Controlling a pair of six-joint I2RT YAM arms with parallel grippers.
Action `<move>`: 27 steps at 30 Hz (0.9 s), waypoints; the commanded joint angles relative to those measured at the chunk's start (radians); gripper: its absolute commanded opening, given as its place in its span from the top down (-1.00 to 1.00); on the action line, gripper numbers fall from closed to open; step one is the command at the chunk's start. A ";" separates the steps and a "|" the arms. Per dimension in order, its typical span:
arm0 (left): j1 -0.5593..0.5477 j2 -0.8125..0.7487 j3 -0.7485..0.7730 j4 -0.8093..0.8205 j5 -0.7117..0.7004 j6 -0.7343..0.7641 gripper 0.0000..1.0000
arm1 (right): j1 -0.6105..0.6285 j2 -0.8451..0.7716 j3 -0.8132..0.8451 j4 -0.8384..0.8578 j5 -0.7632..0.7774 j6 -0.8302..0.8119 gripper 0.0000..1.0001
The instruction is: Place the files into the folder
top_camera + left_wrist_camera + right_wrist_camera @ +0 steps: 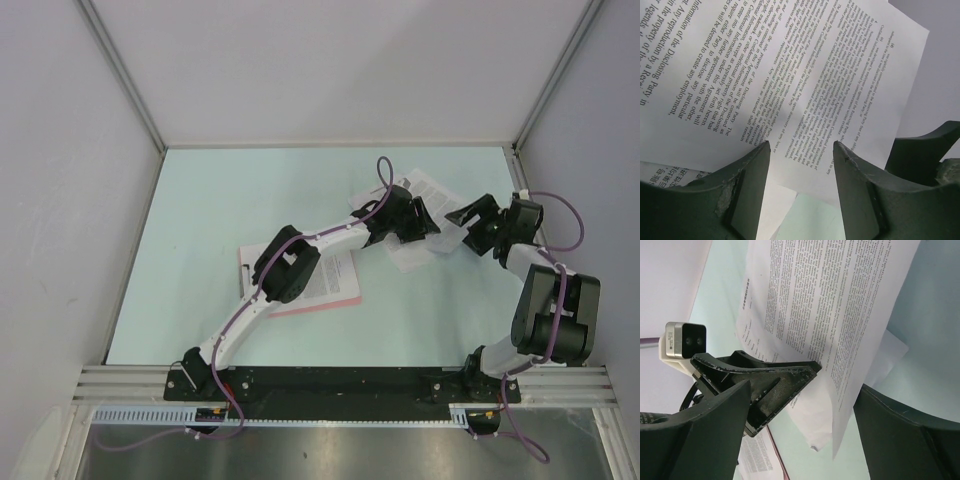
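The files [432, 190] are white printed sheets lying loosely overlapped at the table's middle right, one sheet lifted at an angle [830, 300]. They fill the left wrist view [790, 65]. My left gripper [418, 222] is open, its fingertips [752, 160] at the sheets' near edge with nothing between them. My right gripper [462, 215] is open just to the right, and the raised sheet's corner hangs between its fingers [905, 435]. The pink folder [310, 305] lies flat to the left under the left arm with a printed sheet [335, 275] on it. Its clip is hidden.
The light green table [200, 220] is enclosed by white walls with metal posts [125, 80] on three sides. The left gripper's finger [765, 385] sits close in front of the right gripper. A black base rail [340, 385] runs along the near edge.
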 commanded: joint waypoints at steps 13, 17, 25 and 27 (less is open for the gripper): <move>-0.001 0.003 -0.003 -0.092 0.012 0.077 -0.21 | -0.008 0.104 -0.025 0.093 0.083 0.062 0.03; 0.003 -0.051 0.003 -0.100 0.074 0.155 -0.37 | -0.004 0.095 -0.030 0.117 0.097 0.018 1.00; 0.052 -0.451 -0.101 -0.227 0.150 0.405 -0.68 | 0.001 -0.129 0.045 -0.109 0.137 -0.174 1.00; 0.091 -0.634 -0.235 -0.246 0.156 0.460 -0.70 | 0.019 -0.210 0.051 -0.187 0.130 -0.209 1.00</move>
